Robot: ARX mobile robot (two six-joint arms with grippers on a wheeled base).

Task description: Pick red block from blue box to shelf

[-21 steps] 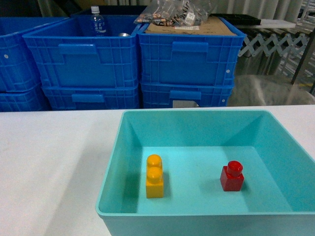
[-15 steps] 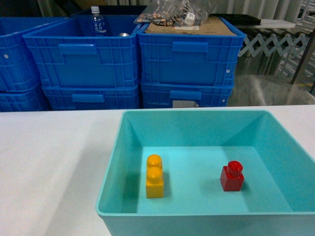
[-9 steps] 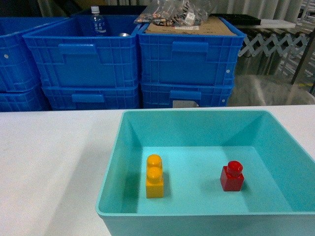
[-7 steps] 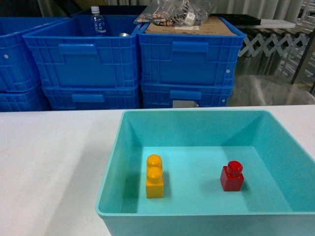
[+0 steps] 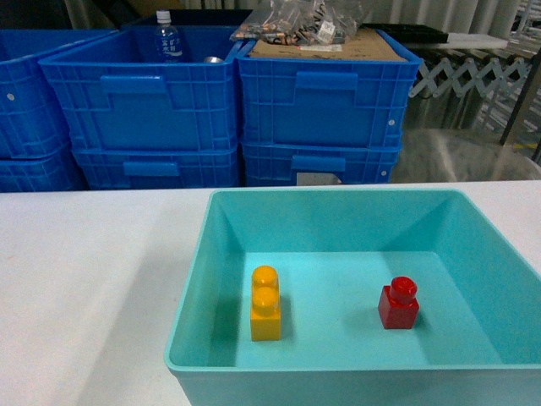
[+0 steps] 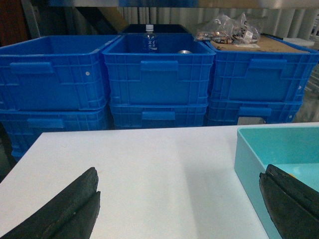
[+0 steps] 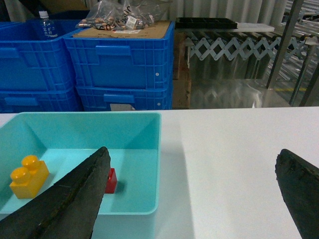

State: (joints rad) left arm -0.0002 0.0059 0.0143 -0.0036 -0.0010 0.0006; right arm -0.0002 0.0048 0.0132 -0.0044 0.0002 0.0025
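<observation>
The red block (image 5: 398, 303) stands upright on the floor of the blue box (image 5: 338, 194), right of its middle; nothing holds it. The right wrist view shows the red block (image 7: 110, 180) half hidden behind the left finger of my right gripper (image 7: 193, 152), which is open above the table, right of the blue box (image 7: 157, 164). My left gripper (image 6: 179, 174) is open over bare table, left of the blue box (image 6: 248, 159). Neither gripper shows in the head view. Silvery rails and posts (image 7: 296, 35) at the far right back look like part of the shelf.
A yellow two-stud brick (image 5: 265, 302) stands in the box's left half. The box sits on a white table (image 5: 84, 279). Behind the table are stacked dark blue crates (image 5: 144, 110), one with a bottle (image 5: 167, 38), one topped by cardboard and bags (image 5: 321, 38).
</observation>
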